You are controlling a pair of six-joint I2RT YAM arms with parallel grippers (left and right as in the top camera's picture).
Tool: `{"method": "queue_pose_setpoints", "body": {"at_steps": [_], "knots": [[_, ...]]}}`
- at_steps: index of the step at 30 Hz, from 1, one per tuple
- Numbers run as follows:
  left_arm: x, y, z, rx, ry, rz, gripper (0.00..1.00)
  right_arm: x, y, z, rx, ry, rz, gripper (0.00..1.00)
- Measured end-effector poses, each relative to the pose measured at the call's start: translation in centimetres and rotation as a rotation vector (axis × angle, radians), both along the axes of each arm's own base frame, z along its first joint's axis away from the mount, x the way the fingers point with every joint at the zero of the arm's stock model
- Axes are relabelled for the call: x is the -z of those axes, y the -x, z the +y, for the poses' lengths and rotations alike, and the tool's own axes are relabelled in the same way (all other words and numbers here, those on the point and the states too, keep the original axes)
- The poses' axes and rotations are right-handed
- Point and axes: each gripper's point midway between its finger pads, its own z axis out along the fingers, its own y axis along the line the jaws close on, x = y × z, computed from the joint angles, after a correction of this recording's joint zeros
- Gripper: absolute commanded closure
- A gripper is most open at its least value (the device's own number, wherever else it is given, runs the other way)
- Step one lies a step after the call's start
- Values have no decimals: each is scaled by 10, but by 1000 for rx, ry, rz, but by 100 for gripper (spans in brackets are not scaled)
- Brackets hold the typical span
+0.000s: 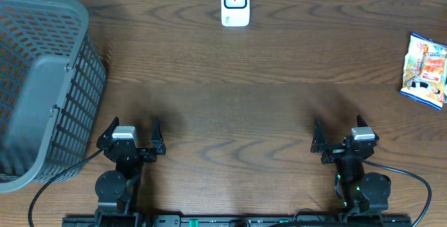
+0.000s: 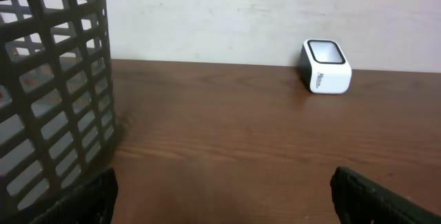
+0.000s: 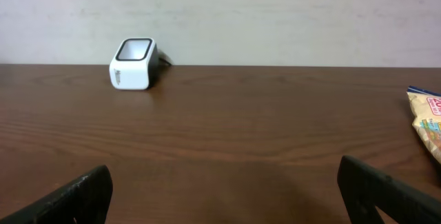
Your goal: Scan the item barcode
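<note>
A snack packet, blue-edged with orange print, lies flat at the table's far right edge; its corner shows in the right wrist view. The white barcode scanner with a dark window stands at the back centre, also seen from the left wrist and right wrist. My left gripper rests open near the front left, nothing between its fingers. At the front right my right gripper stands open and empty too, well short of the packet.
A large grey plastic basket fills the left side, close beside my left gripper; its lattice wall looms in the left wrist view. A pale wall runs behind the brown wooden table.
</note>
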Motion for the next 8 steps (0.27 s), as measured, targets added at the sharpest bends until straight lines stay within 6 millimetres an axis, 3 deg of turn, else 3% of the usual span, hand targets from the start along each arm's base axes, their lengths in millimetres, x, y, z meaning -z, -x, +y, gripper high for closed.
{"method": "queue_pose_setpoints", "body": {"at_steps": [8], "knots": [[0, 0, 0, 0, 0, 0, 2, 0, 0, 0, 0, 0, 0, 1]]}}
